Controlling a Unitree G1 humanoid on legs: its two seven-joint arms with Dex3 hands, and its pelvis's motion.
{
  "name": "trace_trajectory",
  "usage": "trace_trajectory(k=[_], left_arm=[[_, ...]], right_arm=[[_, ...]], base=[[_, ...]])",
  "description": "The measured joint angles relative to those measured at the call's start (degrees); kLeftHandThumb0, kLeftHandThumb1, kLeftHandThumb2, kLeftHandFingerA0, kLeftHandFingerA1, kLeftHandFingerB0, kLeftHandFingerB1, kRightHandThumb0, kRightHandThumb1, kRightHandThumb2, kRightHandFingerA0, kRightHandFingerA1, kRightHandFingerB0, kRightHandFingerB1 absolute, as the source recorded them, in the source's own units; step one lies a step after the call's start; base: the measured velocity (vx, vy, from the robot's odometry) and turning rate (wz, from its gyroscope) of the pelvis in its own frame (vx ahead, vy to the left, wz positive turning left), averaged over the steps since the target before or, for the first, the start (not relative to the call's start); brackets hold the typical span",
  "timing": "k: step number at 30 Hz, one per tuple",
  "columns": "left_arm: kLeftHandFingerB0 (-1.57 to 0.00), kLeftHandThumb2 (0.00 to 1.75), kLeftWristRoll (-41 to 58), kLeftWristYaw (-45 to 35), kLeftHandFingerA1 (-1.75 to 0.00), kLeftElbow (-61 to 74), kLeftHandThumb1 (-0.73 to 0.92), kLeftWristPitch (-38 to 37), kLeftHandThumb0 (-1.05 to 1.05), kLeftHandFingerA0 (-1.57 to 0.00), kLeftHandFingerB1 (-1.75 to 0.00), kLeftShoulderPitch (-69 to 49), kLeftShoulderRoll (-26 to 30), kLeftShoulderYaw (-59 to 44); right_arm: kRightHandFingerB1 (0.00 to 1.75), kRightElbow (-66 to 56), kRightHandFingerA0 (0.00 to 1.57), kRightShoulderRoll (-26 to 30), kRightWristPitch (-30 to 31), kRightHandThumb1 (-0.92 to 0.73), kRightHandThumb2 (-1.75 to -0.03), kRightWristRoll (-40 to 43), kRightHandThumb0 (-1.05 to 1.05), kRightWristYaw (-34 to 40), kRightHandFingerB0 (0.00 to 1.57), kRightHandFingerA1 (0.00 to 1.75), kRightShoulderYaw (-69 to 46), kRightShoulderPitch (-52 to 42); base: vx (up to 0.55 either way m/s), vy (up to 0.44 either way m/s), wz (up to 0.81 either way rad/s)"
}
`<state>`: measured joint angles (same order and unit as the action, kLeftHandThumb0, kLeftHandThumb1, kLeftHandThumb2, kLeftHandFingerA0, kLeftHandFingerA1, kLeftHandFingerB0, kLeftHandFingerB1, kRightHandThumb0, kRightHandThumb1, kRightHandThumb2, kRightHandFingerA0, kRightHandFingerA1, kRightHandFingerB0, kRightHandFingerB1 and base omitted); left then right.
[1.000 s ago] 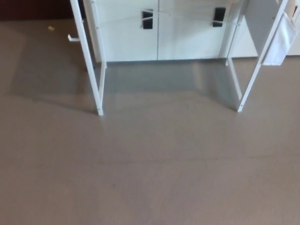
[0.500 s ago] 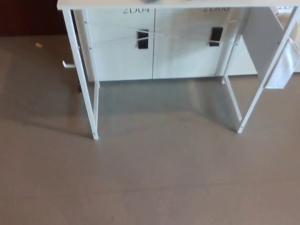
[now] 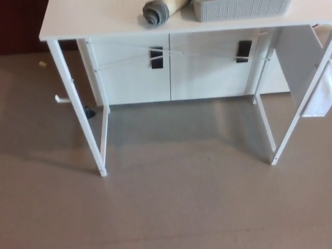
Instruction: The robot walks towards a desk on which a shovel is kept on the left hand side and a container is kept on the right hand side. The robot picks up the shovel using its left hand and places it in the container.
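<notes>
The view has tilted up, bringing the white desk top into sight over grey floor, carrying one shovel beside one grey container near its front edge; neither hand shows.

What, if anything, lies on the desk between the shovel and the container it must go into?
Nothing visible does. The shovel lies just left of the grey container on the white desk, with only bare desktop between them. No robot hand is in view.

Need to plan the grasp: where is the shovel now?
Head view, top edge: the shovel lies on the desk, just left of the container.
</notes>
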<state>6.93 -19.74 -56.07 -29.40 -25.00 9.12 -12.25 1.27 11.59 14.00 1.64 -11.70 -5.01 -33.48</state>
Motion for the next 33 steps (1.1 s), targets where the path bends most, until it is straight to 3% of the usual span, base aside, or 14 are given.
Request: trace_trajectory(k=[8, 9, 11, 12, 14, 20, 21, 22, 26, 27, 28, 33], left_arm=[[-0.27, 0.67, -0.03, 0.35, -0.36, -0.42, 0.57, -0.56, -0.4, -0.28, -0.36, 0.71, 0.79, 0.27], [-0.3, 0.58, -0.03, 0.39, -0.31, -0.45, 0.58, -0.56, -0.33, -0.33, -0.31, 0.71, 0.8, 0.34], [-0.31, 0.58, -0.03, 0.52, -0.32, -0.48, 0.58, -0.56, -0.33, -0.33, -0.31, 0.68, 0.77, 0.46], [-0.28, 0.67, -0.04, 0.63, -0.36, -0.46, 0.56, -0.56, -0.39, -0.29, -0.36, 0.63, 0.75, 0.53], [-0.29, 0.59, -0.03, 0.86, -0.32, -0.25, 0.59, -0.57, -0.32, -0.33, -0.31, 0.5, 0.45, 0.61], [-0.28, 0.66, -0.03, 1.59, -0.36, 3.03, 0.56, -0.89, -0.39, -0.29, -0.36, 1.3, -2.12, 1.07], [-0.28, 0.58, -0.02, 1.71, -0.32, 3.6, 0.59, -0.89, -0.33, -0.32, -0.3, 1.34, -2.51, 1.11], [-0.28, 0.66, -0.03, 1.86, -0.36, 3.96, 0.56, -0.89, -0.39, -0.29, -0.36, 1.31, -2.78, 1.12], [-0.32, 0.57, -0.12, 2.56, -0.33, 3.9, 0.58, -0.9, -0.31, -0.35, -0.31, 1.58, -3.35, 1.53], [-0.3, 0.67, -0.19, 2.72, -0.38, 3.44, 0.53, -0.92, -0.38, -0.3, -0.38, 1.69, -3.53, 1.68], [-0.32, 0.58, -0.3, 2.88, -0.33, 2.65, 0.58, -0.97, -0.34, -0.37, -0.32, 1.84, -3.69, 1.83], [-0.31, 0.58, -1.92, 4.37, -0.32, -1.24, 0.59, -1.84, -0.33, -0.34, -0.31, 3.07, -3.32, 3.2]], right_arm=[[0.49, 1.25, 0.59, -0.1, -0.36, -0.51, -0.55, -0.09, -0.23, -0.13, 0.39, 0.62, 0.75, 0.18], [0.5, 1.86, 0.6, -0.1, -0.42, -0.52, -0.55, -0.08, -0.23, -0.13, 0.39, 0.64, 0.74, 0.3], [0.5, 1.16, 0.62, -0.1, -0.35, -0.52, -0.55, -0.15, -0.24, -0.09, 0.39, 0.65, 0.89, 0.14], [0.5, 0.35, 0.61, -0.07, -0.32, -0.51, -0.55, -0.26, -0.26, -0.08, 0.39, 0.64, 1.11, -0.06], [0.51, -0.24, 0.59, 0.04, -0.32, -0.5, -0.55, -0.52, -0.22, -0.07, 0.39, 0.66, 1.5, -0.25], [0.49, 1.61, 0.59, 0.25, -0.54, -0.51, -0.55, -0.73, -0.22, 0.06, 0.38, 0.64, 1.02, 0.48], [0.49, 1.7, 0.58, 0.16, -0.54, -0.51, -0.55, -0.71, -0.23, 0.06, 0.38, 0.63, 0.96, 0.6], [0.49, 1.77, 0.59, 0.1, -0.56, -0.51, -0.55, -0.72, -0.23, 0.06, 0.39, 0.62, 0.97, 0.61], [0.5, 2.55, 0.6, 0.16, -0.67, -0.51, -0.55, -1.07, -0.25, 0.08, 0.39, 0.64, 1.23, 0.45], [0.5, 2.69, 0.6, 0.18, -0.74, -0.51, -0.55, -1.16, -0.25, 0.08, 0.4, 0.64, 1.3, 0.4], [0.5, 2.61, 0.61, 0.18, -0.77, -0.5, -0.55, -1.2, -0.25, 0.08, 0.4, 0.64, 1.35, 0.29], [0.5, 1.69, 0.59, -0.13, -0.91, -0.5, -0.55, -1.14, -0.26, -0.1, 0.4, 0.64, 1.47, 0.62]], base=[[0.33, 0.136, -0.04], [0.19, 0.029, 0.08], [0.17, 0.006, 0.13], [0.21, -0.03, 0.19], [0.25, -0.093, 0.1], [0.26, -0.237, 0.04], [0.19, -0.115, 0.04], [0.18, -0.074, -0.06], [0.15, -0.009, -0.12], [0.22, 0.086, -0.16], [0.27, 0.093, -0.14], [0.3, 0.238, -0.15]])
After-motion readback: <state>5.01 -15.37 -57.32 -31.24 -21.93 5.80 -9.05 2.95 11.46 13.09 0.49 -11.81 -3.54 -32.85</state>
